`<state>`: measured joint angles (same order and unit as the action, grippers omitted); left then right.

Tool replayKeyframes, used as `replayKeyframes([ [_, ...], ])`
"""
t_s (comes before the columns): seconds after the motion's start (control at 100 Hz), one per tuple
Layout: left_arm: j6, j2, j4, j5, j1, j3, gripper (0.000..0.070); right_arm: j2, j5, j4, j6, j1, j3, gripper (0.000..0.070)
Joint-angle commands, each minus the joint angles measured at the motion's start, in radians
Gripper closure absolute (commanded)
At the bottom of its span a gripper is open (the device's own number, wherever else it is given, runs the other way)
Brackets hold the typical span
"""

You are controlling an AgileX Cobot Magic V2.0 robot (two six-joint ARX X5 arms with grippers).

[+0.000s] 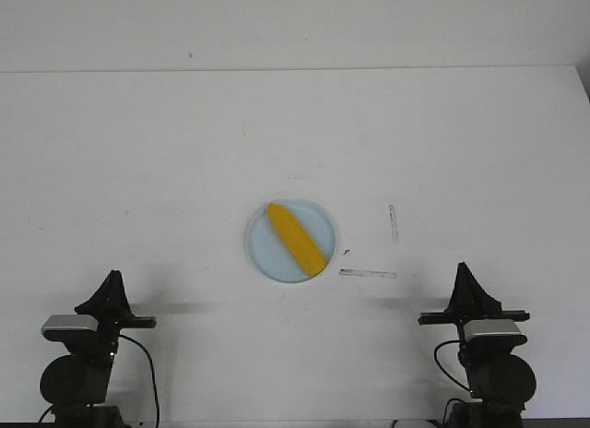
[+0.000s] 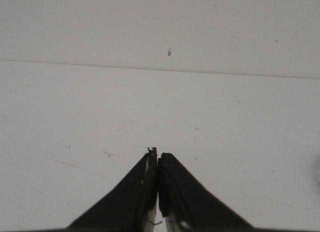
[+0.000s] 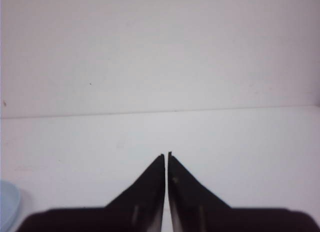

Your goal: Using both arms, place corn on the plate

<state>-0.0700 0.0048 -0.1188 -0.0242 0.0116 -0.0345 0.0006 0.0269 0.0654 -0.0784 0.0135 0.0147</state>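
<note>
Although both arms sit low at the near edge of the table, the corn (image 1: 295,238) already lies inside the plate (image 1: 267,262), so the relation that matters is how that cob sits against the two tools. Its long axis runs diagonally across the plate, from the far-left rim down to the near-right rim, where the tapered end reaches the plate's edge and may hang just over it. The plate stands in the middle of the table, forward of and between the arms. The left gripper (image 1: 112,279) is drawn back at the near left corner, the right gripper (image 1: 462,269) at the near right corner, and both are well apart from the plate. Neither is plainly the nearer. The right wrist view catches a sliver of the plate's pale rim (image 3: 7,204) off to its side, while the left wrist view shows only bare table ahead. Both tools are clenched on nothing: in the left wrist view the pointed fingers (image 2: 135,192) press together along their length, and in the right wrist view the fingers (image 3: 190,192) meet with only a hairline seam between them. Judging from this layout, the placing looks done, with the arms pulled back to rest. Two thin strips of tape (image 1: 368,274) lie on the table just right of the plate, untouched.
</note>
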Motion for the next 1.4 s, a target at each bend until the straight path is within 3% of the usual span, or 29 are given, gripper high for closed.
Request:
replayKeyframes([
  [0.0,0.002,-0.002,-0.013,0.002,0.002,0.021,0.0699,0.000,0.000,-0.011,0.000,0.000,-0.002,0.0691],
  [1.39,0.002,-0.002,-0.013,0.002,0.002,0.021,0.0699,0.000,-0.001,0.006,0.000,-0.001,-0.002,0.0691],
])
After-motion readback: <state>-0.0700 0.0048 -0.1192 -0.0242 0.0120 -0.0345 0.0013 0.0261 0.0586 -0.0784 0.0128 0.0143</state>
